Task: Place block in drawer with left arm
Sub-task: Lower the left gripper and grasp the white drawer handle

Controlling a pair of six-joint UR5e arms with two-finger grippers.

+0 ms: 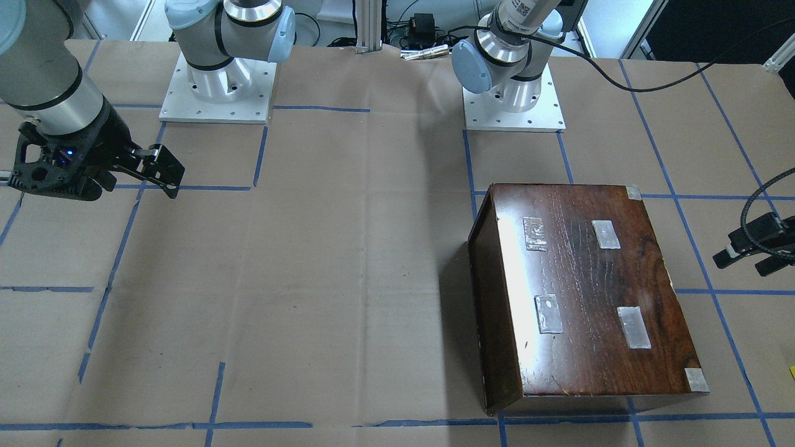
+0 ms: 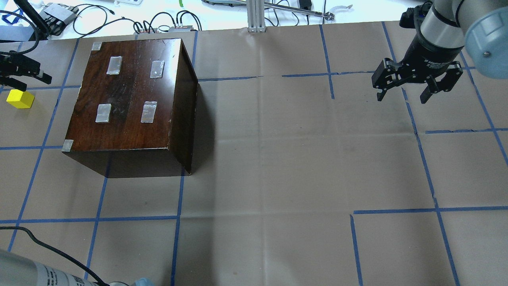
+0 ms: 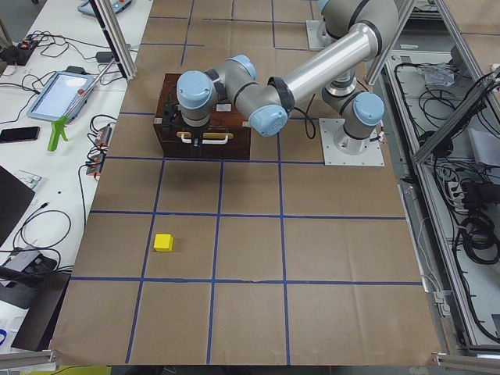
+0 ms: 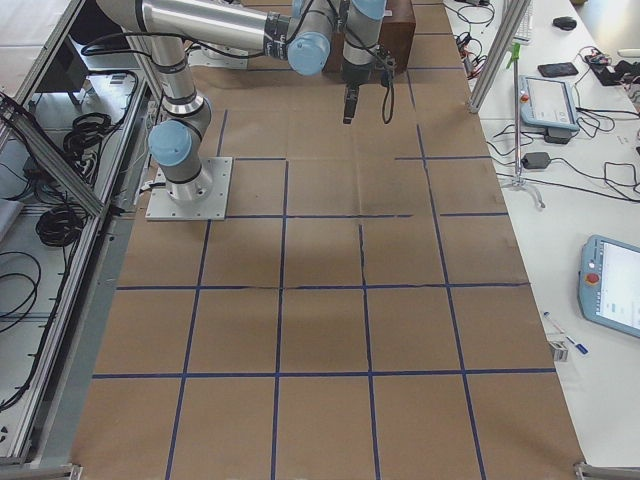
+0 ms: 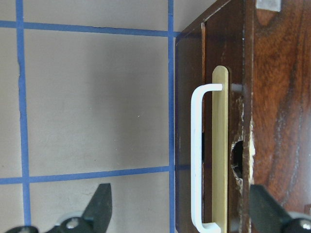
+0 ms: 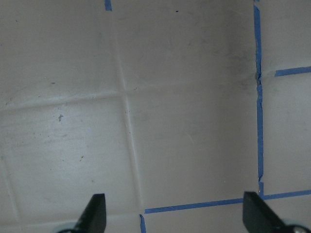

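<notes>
The yellow block (image 2: 20, 99) lies on the paper to the left of the dark-brown cabinet (image 2: 131, 99); it also shows in the exterior left view (image 3: 163, 242). The drawer is shut in the cabinet; its front with a white handle (image 5: 199, 155) and a half-round notch (image 5: 238, 160) shows in the left wrist view. My left gripper (image 5: 182, 213) is open and empty, hovering off the cabinet's front, its jaws spread either side of the handle's line. It also shows in the overhead view (image 2: 18, 75). My right gripper (image 2: 412, 85) is open and empty above bare paper, far to the right.
The cabinet's top carries several silver tape patches (image 2: 149, 111). Brown paper with blue tape lines (image 2: 262, 214) covers the table. Cables and boxes (image 2: 166, 26) lie along the far edge. The arm bases (image 1: 217, 93) stand on the robot's side.
</notes>
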